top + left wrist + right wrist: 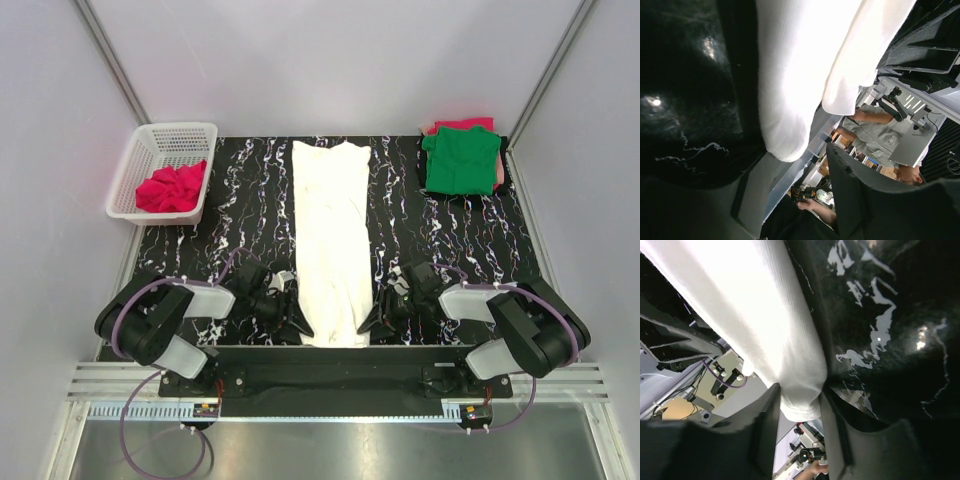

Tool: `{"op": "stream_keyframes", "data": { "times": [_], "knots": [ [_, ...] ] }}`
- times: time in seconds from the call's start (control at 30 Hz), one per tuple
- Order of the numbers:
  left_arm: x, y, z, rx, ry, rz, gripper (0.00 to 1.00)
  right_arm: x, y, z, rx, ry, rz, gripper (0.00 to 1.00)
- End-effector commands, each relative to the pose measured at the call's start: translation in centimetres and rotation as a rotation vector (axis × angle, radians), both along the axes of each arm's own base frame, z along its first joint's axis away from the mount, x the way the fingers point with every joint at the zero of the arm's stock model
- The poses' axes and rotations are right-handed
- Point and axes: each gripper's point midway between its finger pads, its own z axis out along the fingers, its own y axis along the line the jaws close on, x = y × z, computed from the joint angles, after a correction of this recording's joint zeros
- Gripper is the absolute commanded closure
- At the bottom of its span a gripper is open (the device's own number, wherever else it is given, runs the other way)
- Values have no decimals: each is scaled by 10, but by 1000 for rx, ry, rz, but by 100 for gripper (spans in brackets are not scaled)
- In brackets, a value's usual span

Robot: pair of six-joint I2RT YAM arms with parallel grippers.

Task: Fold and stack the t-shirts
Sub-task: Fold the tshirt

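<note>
No text, label, brand or number legible; none made out on white t-shirt (333,240), basket (128,172), table (250,200)

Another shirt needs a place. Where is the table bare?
Bare strips: between the basket and the white shirt, and between it and the green shirt. Crowded at the near edge: left arm and right arm flank the shirt.

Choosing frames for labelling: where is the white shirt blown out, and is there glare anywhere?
Left wrist: shirt overexposed, weave lost. Right wrist: its ribbing shows; glare spots on the black table. Top: evenly lit, sharp.
</note>
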Motion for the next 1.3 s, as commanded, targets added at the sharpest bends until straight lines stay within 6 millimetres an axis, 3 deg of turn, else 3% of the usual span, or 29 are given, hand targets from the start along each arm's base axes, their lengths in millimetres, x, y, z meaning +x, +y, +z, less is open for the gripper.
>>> {"op": "stream_keyframes", "data": {
  "times": [0.0, 0.1, 0.23, 0.4, 0.47, 0.93, 1.07, 1.23, 1.27],
  "knots": [
    [-9, 35, -56, 265, -13, 49, 49, -24, -38, -49, -256, 73, -41, 62],
    [-12, 37, -58, 270, -10, 49, 53, -24, -38, -51, -263, 75, -40, 65],
    [-15, 38, -60, 276, -2, 43, 67, -22, -37, -53, -268, 79, -35, 76],
    [-15, 38, -60, 277, 8, 40, 95, -21, -36, -54, -269, 86, -32, 100],
    [-15, 37, -59, 272, 9, 41, 99, -20, -35, -53, -264, 83, -31, 100],
    [12, 29, -25, 269, -89, 65, 100, 4, -28, -12, -249, -26, -36, 100],
    [19, 26, -21, 267, -104, 72, 100, 3, -28, -15, -254, -18, -34, 100],
    [14, 28, -27, 272, -89, 60, 100, -2, -29, -23, -256, 2, -14, 100],
    [14, 28, -28, 273, -90, 62, 95, -3, -30, -24, -257, 7, -11, 91]
  ]
}}
